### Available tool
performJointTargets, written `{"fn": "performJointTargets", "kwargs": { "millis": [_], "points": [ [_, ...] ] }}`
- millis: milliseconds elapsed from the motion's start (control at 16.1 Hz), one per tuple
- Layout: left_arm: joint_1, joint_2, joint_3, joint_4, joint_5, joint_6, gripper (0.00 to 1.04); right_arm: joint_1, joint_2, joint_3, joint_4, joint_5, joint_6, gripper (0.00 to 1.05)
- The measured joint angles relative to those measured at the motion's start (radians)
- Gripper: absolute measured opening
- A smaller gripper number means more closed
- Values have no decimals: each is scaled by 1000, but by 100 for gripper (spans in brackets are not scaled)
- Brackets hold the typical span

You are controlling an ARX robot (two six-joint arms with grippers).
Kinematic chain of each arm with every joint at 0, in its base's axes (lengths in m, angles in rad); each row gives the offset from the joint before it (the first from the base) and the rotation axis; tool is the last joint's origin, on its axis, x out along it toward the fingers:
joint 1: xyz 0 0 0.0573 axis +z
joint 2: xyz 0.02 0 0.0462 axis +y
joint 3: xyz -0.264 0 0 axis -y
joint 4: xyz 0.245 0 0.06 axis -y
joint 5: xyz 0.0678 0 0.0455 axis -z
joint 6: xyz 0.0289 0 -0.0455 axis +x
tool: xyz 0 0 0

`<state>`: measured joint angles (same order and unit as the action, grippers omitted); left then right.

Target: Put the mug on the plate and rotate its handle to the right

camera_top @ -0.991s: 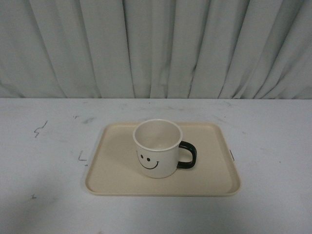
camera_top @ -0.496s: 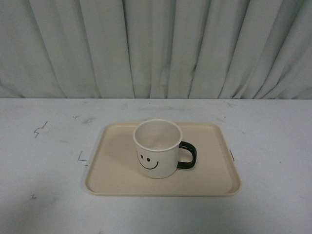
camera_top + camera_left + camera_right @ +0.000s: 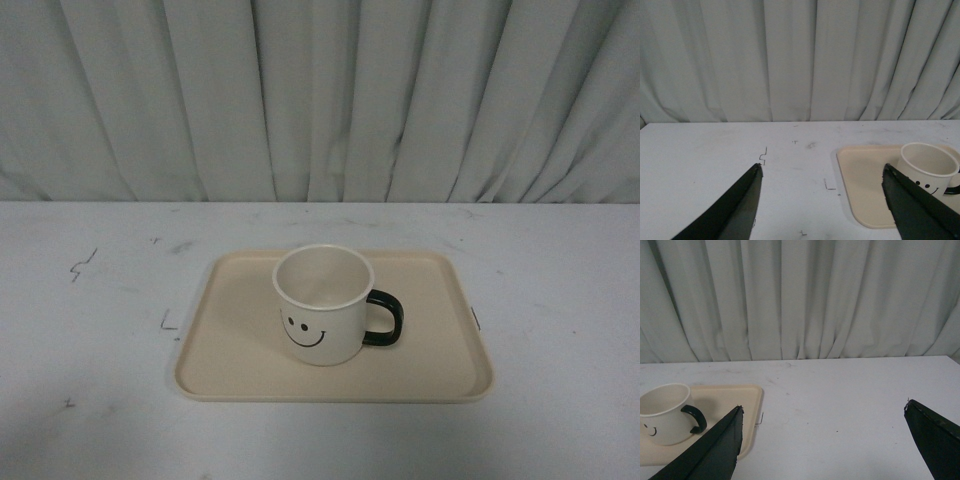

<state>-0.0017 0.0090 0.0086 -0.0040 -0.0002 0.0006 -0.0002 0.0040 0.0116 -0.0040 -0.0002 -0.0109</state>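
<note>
The cream-white mug (image 3: pixel 322 305) stands upright on the beige plate (image 3: pixel 230 350) in the front view, smiley face toward the camera. Its black handle (image 3: pixel 386 318) points to the right. Neither arm shows in the front view. My left gripper (image 3: pixel 822 170) is open and empty, well to the left of the plate (image 3: pixel 862 172) and mug (image 3: pixel 927 167). My right gripper (image 3: pixel 822 409) is open and empty, over bare table to the right of the plate (image 3: pixel 747 395) and mug (image 3: pixel 665 412), whose handle (image 3: pixel 696 419) faces it.
The white table (image 3: pixel 90 300) carries small black marks and scuffs around the plate. A pale pleated curtain (image 3: pixel 320 100) hangs behind the table's far edge.
</note>
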Motion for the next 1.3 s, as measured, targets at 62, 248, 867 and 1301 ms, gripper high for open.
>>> {"fn": "performJointTargets", "kwargs": {
  "millis": [62,248,867,1301],
  "points": [
    [0,0,0,0,0,0,87,0,0,0,0,0,0,98],
    [0,0,0,0,0,0,98,-35,135,8,81,-39,58,98],
    [0,0,0,0,0,0,98,199,1394,798,-99,-216,-214,98],
    [0,0,0,0,0,0,98,367,1945,1411,-444,-263,-370,98]
  ]
}}
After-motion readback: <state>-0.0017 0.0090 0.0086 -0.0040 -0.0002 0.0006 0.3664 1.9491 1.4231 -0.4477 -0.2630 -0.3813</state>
